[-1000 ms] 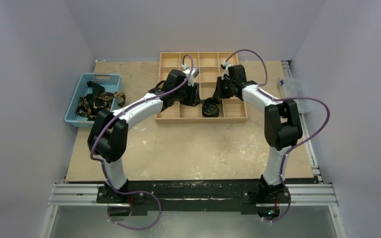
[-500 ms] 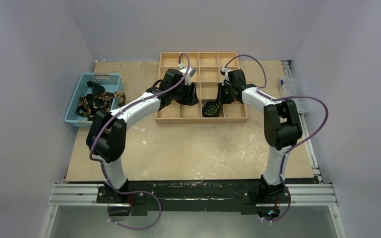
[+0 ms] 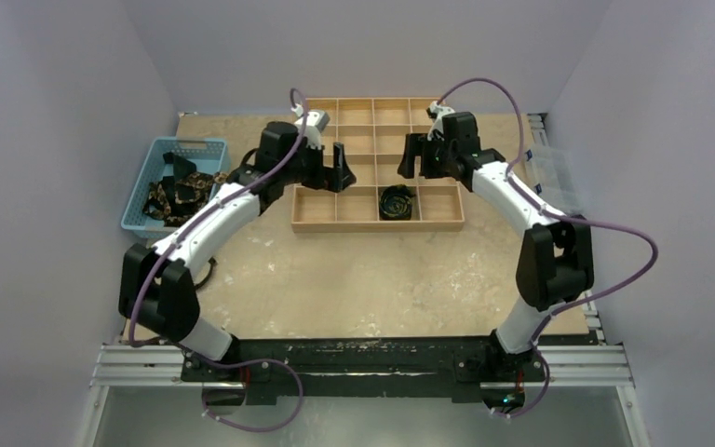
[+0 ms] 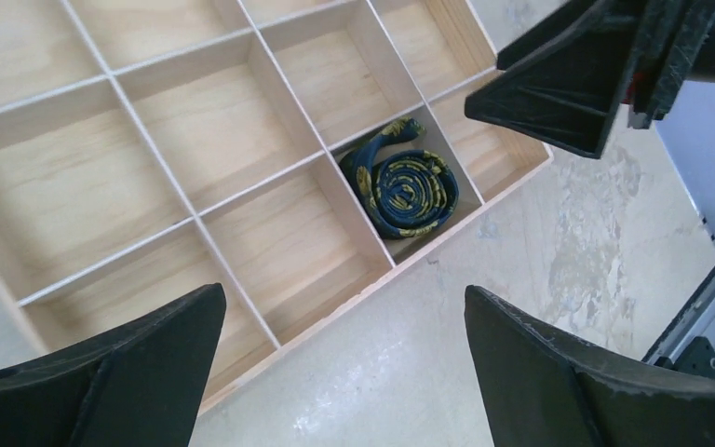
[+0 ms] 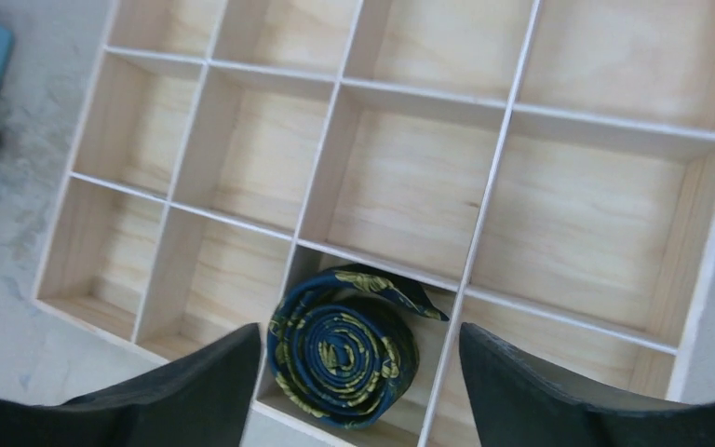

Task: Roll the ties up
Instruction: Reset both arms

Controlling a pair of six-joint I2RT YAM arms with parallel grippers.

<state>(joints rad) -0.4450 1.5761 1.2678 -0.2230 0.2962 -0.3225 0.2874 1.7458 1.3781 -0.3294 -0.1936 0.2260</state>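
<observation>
Tray (image 5: 410, 186): pale bare wood, grain visible, matt, thin dividers. Rolled tie (image 5: 340, 358): woven cloth, navy with yellow print, slight silky sheen. Left claw (image 4: 343, 307) and right claw (image 5: 360, 333): black plastic, matt (edges look slightly rough). Surface (image 3: 363, 279): beige board, mottled, matt. Basket (image 3: 191, 145): blue plastic, perforated walls, smooth. Loose ties (image 3: 182, 194) inside: patterned cloth. Rails (image 3: 596, 365): bare silvery metal. Arm cables (image 3: 654, 256): smooth purple sheath.

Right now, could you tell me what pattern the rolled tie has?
The rolled tie is dark navy with yellow-gold print, clearest in the right wrist view.
</observation>
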